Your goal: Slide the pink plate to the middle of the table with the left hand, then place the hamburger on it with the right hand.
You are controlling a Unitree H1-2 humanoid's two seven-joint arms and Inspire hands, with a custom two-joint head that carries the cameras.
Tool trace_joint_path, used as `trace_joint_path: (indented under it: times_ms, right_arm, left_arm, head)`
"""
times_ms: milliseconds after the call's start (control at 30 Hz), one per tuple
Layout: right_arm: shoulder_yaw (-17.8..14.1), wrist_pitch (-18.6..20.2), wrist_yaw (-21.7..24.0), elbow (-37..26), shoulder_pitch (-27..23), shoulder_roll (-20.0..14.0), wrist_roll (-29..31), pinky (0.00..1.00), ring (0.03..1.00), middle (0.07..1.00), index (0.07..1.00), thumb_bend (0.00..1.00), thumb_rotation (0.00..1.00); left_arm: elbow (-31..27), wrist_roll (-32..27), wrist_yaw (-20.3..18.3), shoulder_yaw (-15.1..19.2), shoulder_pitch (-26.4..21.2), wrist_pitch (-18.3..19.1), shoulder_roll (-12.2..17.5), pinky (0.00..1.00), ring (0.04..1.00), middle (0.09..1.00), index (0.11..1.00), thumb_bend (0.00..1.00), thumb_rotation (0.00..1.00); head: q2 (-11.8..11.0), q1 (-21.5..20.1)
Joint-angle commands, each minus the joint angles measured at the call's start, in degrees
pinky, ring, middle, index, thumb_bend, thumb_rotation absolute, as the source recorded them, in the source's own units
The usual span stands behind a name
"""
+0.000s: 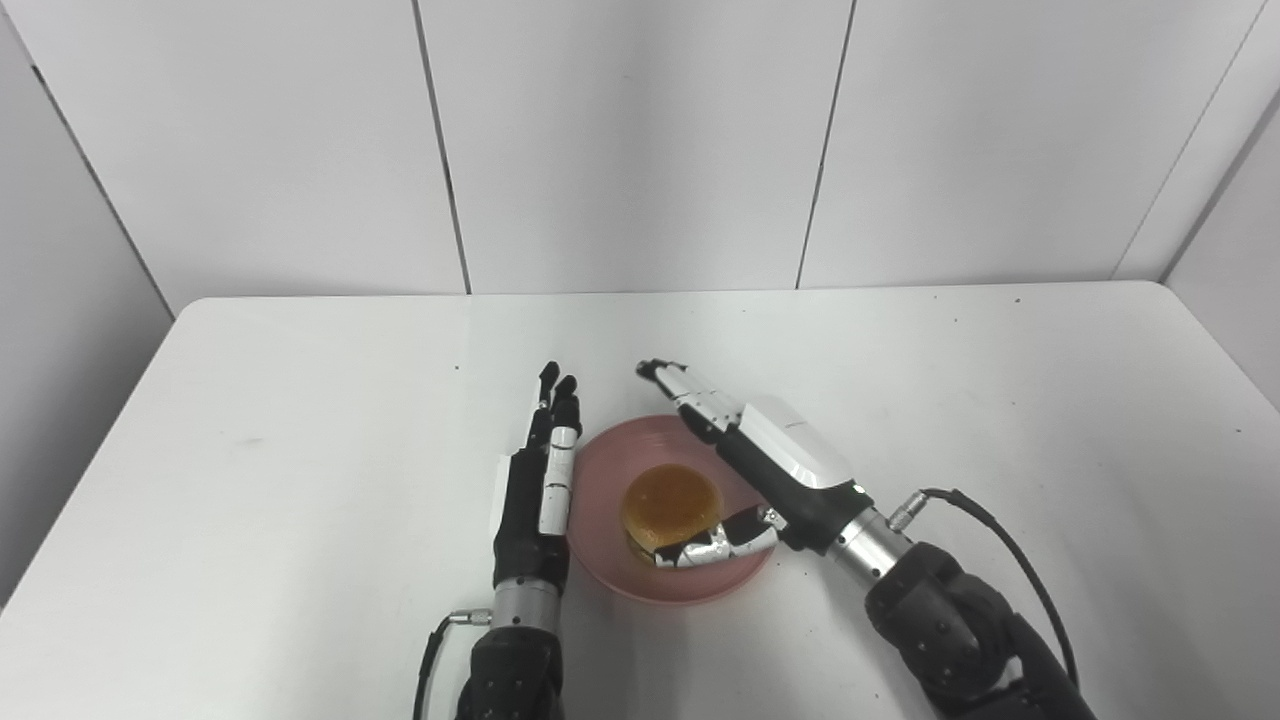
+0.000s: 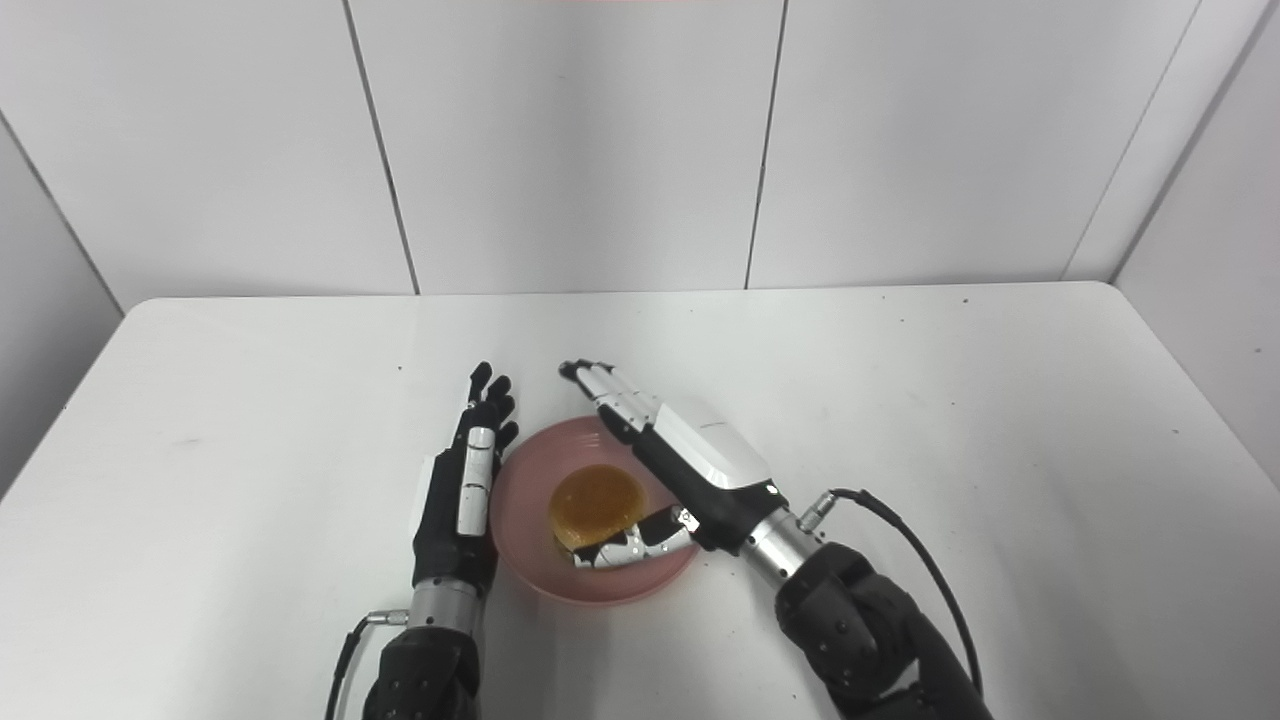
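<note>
The pink plate (image 1: 610, 560) sits low in the centre of the frame on the white desk (image 1: 300, 420), with the hamburger (image 1: 670, 505) lying on it. The left hand (image 1: 535, 480) stands edge-on against the plate's left rim, fingers straight, holding nothing. The right hand (image 1: 775, 465) is spread open over the plate's right side, thumb touching the hamburger.
</note>
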Motion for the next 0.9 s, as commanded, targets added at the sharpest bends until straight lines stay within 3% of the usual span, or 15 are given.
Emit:
trace_joint_path:
  times_ms: [0,100,300,433,667,867]
  right_arm:
    - [-2.19,-4.10,-5.19,0.60,-0.07,1.65,1.85,0.89,1.000,1.000,1.000,0.86,0.46]
    - [-4.93,-5.22,-8.62,3.29,1.53,4.04,5.70,0.98,1.000,1.000,1.000,0.78,0.69]
    - [-8.50,-0.81,-9.63,3.81,3.40,7.31,11.89,0.99,1.000,1.000,1.000,0.66,0.81]
    - [-9.29,2.67,-7.45,1.99,4.57,8.85,17.77,1.00,1.000,1.000,1.000,0.63,0.81]
    - [-9.65,13.04,-4.42,-3.62,7.71,11.16,28.01,1.00,1.000,1.000,1.000,0.58,0.78]
    - [-9.86,19.31,-5.17,-6.11,9.68,13.57,31.44,1.00,1.000,1.000,1.000,0.59,0.79]
  left_arm:
    - [1.34,0.48,-0.07,0.13,3.27,-1.60,-1.43,0.97,0.974,0.964,0.962,0.68,1.00]
    - [1.69,0.25,-0.17,0.44,3.45,-3.02,-1.02,0.97,0.969,0.959,0.956,0.69,1.00]
    - [-0.61,-1.13,-1.52,0.73,4.66,-3.34,-0.20,1.00,0.993,0.978,0.980,0.64,1.00]
    - [-2.03,-2.31,-2.54,1.07,5.42,-2.79,0.21,1.00,1.000,0.988,0.983,0.65,1.00]
    - [-2.08,-1.96,-2.25,1.80,5.26,-2.45,0.67,1.00,0.998,0.978,0.960,0.70,1.00]
    - [-1.84,-2.77,-2.78,2.40,5.14,-2.61,0.94,1.00,0.994,0.980,0.972,0.69,1.00]
  head:
    - [-0.04,-0.05]
    - [-0.11,-0.72]
    - [-0.13,-2.08]
    - [-0.04,-2.78]
    - [0.03,-3.96]
    - [0.09,-4.61]
